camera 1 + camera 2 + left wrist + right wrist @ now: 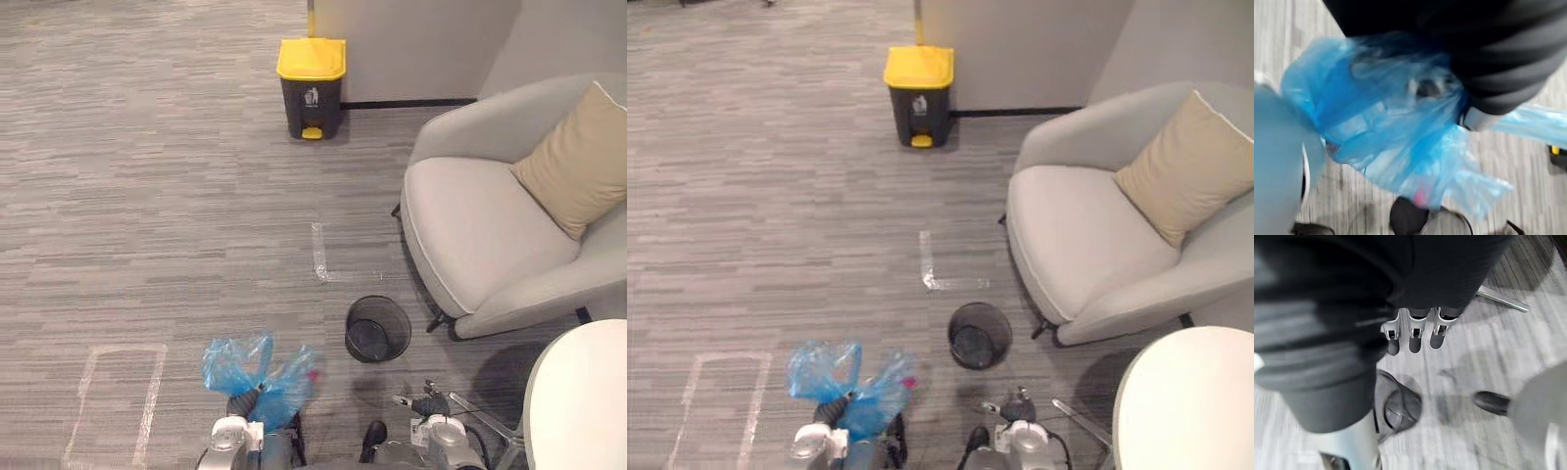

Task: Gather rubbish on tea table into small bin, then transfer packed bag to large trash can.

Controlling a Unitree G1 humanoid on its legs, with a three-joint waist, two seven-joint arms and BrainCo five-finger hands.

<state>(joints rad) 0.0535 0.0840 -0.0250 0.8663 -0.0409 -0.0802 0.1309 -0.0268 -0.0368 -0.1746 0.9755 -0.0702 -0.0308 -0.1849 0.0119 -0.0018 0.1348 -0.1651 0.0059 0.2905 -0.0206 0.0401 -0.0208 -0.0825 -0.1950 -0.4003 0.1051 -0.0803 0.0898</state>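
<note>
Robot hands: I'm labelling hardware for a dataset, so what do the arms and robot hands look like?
The left arm and right arm are silver-grey. The right robot hand has slim silver fingers with dark rounded tips, set in a row beside a dark ribbed cover over its back and wrist. The left robot hand wears the same dark ribbed cover.

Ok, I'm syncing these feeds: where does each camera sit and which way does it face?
Left eye view: head, looking down over carpet toward the yellow-lidded trash can; left hand and right hand at the bottom edge.
Right eye view: beside it, same scene.
Left wrist view: left wrist, along its dark cover into the blue bag.
Right wrist view: right wrist, down past straight fingers to the small bin.
Shared: both eye views and the right wrist view show that bin.
</note>
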